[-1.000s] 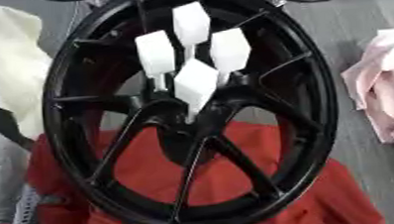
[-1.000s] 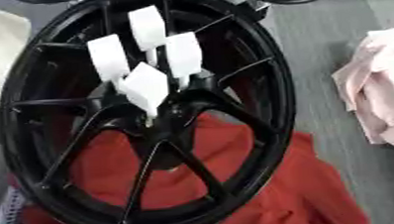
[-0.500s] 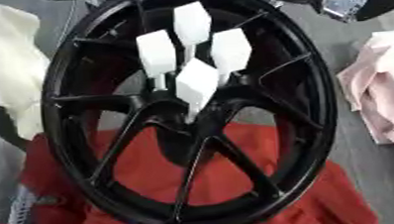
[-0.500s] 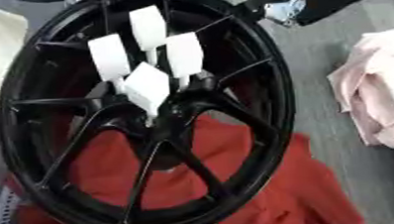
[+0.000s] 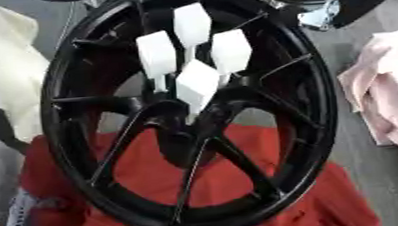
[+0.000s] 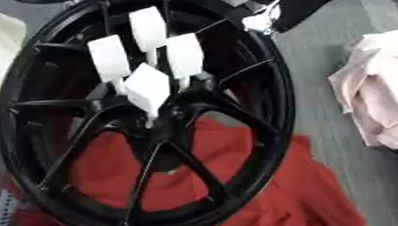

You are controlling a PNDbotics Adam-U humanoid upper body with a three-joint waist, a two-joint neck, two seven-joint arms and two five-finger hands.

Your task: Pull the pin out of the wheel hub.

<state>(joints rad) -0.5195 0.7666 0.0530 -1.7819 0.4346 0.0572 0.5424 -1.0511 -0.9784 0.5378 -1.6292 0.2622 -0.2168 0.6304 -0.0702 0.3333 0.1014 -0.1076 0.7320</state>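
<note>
Left eye view: a black wheel (image 5: 316, 102) is seen lying over a red cloth (image 5: 243, 192) above a grey floor (image 5: 391, 171), its spokes meeting at the hub (image 5: 190, 118).
Pins: four white pins are seen standing in the hub; the nearest pin (image 5: 197, 85) is set just above the hub centre, with three more behind it at left (image 5: 156, 55), middle (image 5: 192, 25) and right (image 5: 231, 51).
Pin axis: each pin is seen as a wide white head on a thin stem, the stem running down into the hub and the head pointing up toward the camera and slightly to the far side.
Right hand: a black and silver part (image 6: 270, 17) is seen at the upper right, over the far rim; it is judged to be the right hand or wrist, but whether its fingers are straight or curled cannot be told. Nothing is seen held in it.
Left hand: not seen in either view.
Key relation: the pins lie down and to the left of the right hand, well apart from it, with the right pin nearest; the right arm is judged the closer one.
Next move: a reach inward over the rim is called for, then a pull along the stem.
Surroundings: a pink cloth (image 5: 394, 96) at right and a cream cloth (image 5: 3, 73) at left are seen beside the wheel.
</note>
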